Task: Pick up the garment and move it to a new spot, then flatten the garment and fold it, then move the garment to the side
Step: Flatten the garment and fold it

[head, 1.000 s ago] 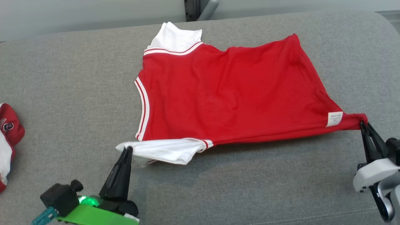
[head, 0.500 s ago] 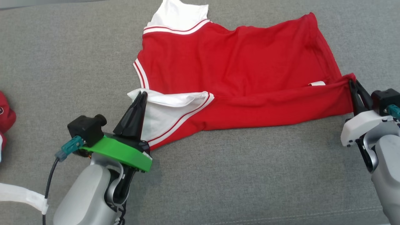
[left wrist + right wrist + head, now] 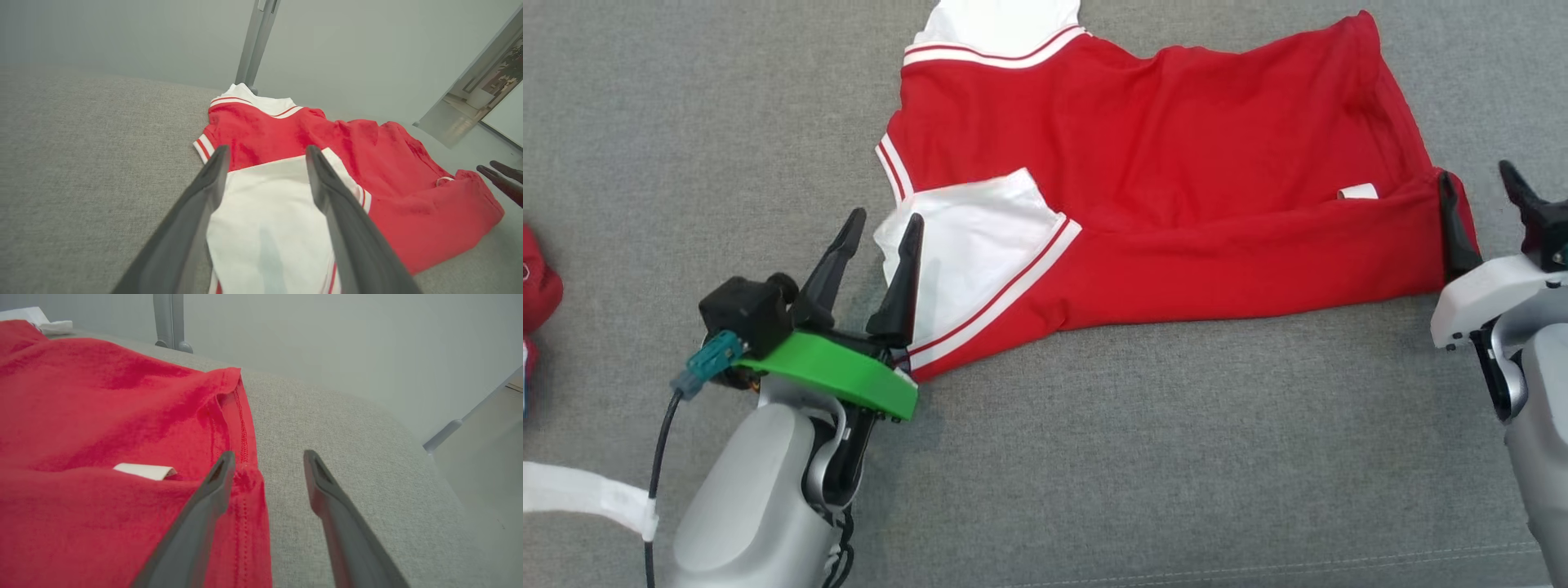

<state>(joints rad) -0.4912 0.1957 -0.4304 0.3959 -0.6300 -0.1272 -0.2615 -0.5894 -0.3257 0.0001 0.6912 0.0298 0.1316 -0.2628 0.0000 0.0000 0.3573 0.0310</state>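
Head view: red-and-white jersey (image 3: 1176, 163) lies partly folded on the grey upholstered surface (image 3: 1176, 449); left fingers (image 3: 903, 273) stand wide over its white sleeve (image 3: 980, 237), right fingers (image 3: 1452, 229) wide at its hem corner (image 3: 1425, 245), neither gripping.

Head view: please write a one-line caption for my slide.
Left gripper and right gripper, both open, at either end of a partly folded red shirt.

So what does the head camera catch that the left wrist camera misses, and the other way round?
Head view: another red garment at the left edge of the grey cushion, plus the left arm's green bracket. Left wrist view: a metal post and a wall behind the cushion. Both: the red-and-white garment lying partly folded, with the left hand open at its white sleeve and the right hand open at the other end.
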